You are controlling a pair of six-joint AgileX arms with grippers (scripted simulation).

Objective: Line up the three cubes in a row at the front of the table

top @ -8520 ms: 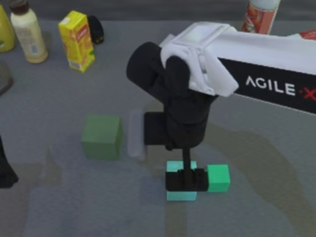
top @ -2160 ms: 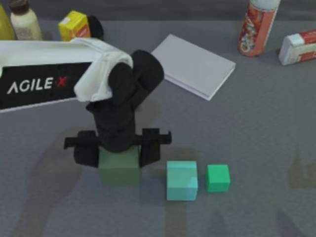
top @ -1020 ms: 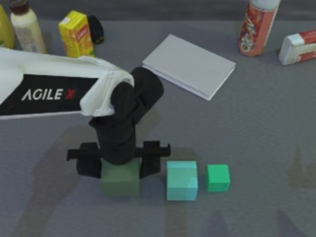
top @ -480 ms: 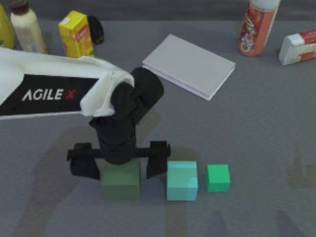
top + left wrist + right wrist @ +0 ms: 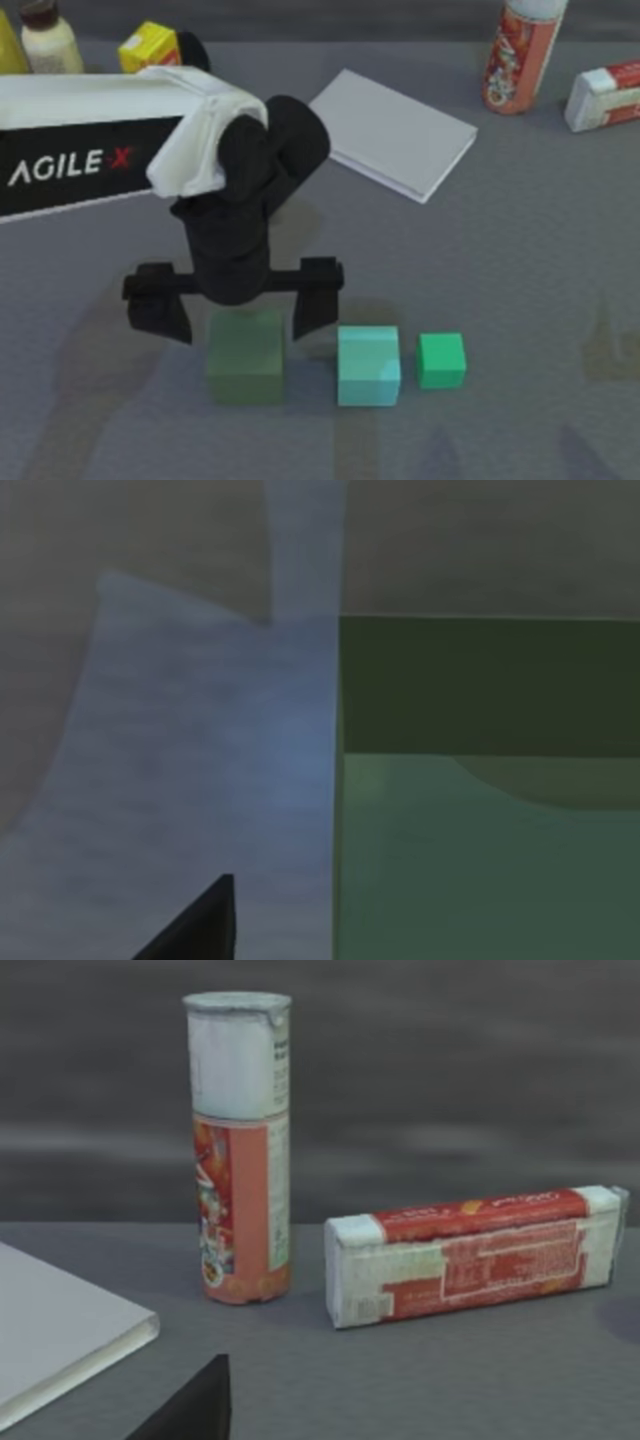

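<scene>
dark grey table [image 5: 520, 300], three cubes [image 5: 368, 365] in front row

Olive cube [image 5: 245, 357], turquoise cube [image 5: 368, 365], bright green cube [image 5: 441, 360].

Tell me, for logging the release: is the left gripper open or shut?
Open: left gripper fingers stand apart, clear of the olive cube.
</scene>
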